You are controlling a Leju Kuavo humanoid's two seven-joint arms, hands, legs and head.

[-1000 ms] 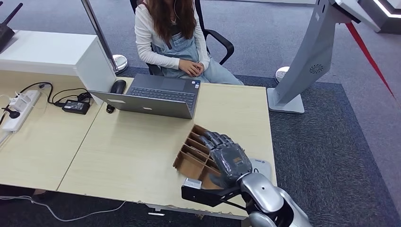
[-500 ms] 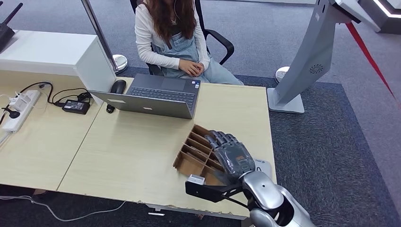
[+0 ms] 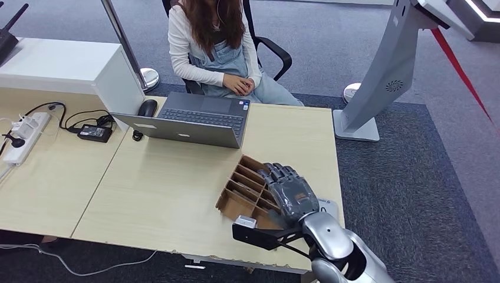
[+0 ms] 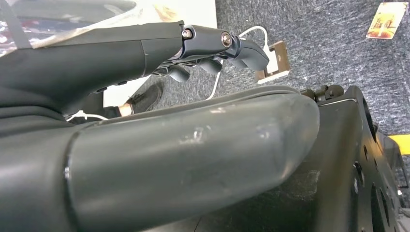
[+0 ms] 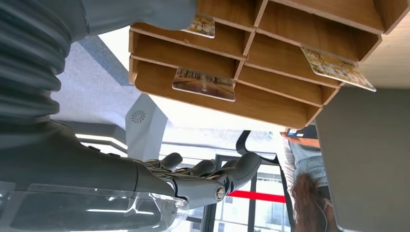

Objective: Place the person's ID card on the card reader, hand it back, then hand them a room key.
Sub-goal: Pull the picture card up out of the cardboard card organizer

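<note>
From the head view, my right hand (image 3: 292, 193) hovered over the wooden card rack (image 3: 243, 190), fingers loosely extended, holding nothing. The right wrist view showed key cards (image 5: 204, 83) slotted loosely; I judged a clumsy reach could knock them out. In the left wrist view, my left hand (image 4: 159, 145) hung idle, fingers straight.

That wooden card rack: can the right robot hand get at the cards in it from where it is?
Probably yes. The right robot hand hovers directly over the wooden rack, holding nothing, and the cards stick out of open slots with nothing covering them.

From high up we look forward and down over the desk (image 3: 177, 177). Our right wrist view sits close against the wooden rack (image 5: 251, 58) on that desk, which both share.
</note>
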